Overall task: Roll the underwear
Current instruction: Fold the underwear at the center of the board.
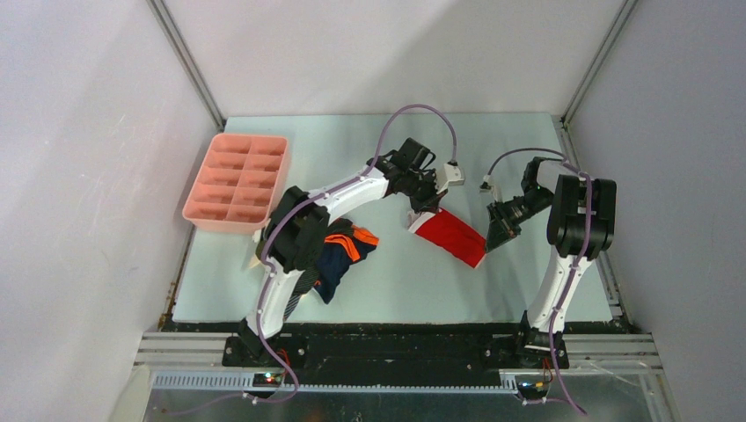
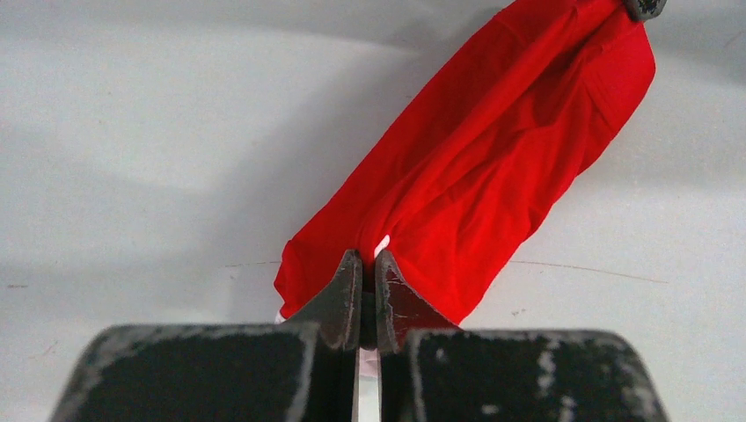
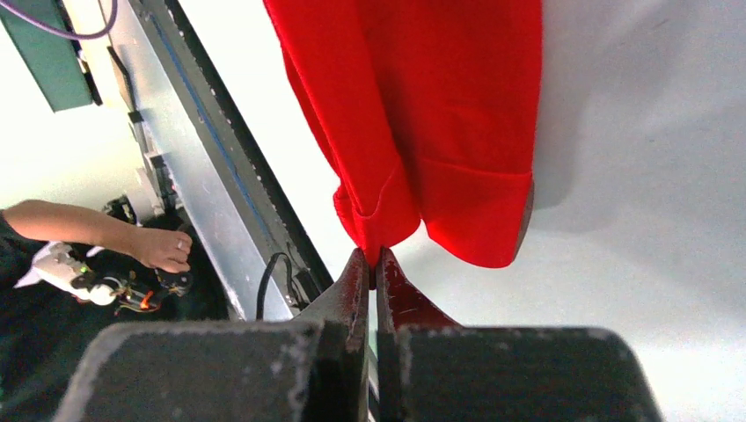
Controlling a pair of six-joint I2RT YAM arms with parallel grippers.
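Red underwear with a white band (image 1: 450,235) is stretched out at the table's middle, held by both grippers. My left gripper (image 1: 425,211) is shut on its far-left end; in the left wrist view (image 2: 369,259) the cloth (image 2: 475,167) runs away from the jaws. My right gripper (image 1: 489,237) is shut on its right end; in the right wrist view (image 3: 373,258) the fingers pinch a fold of the red cloth (image 3: 422,105). A pile of other underwear, navy with orange bands (image 1: 345,251), lies under the left arm at the left.
A pink compartment tray (image 1: 237,180) stands at the back left of the pale mat (image 1: 396,290). A black rail runs along the near edge (image 1: 396,343). A person's hand (image 3: 158,249) shows beyond the table's edge in the right wrist view.
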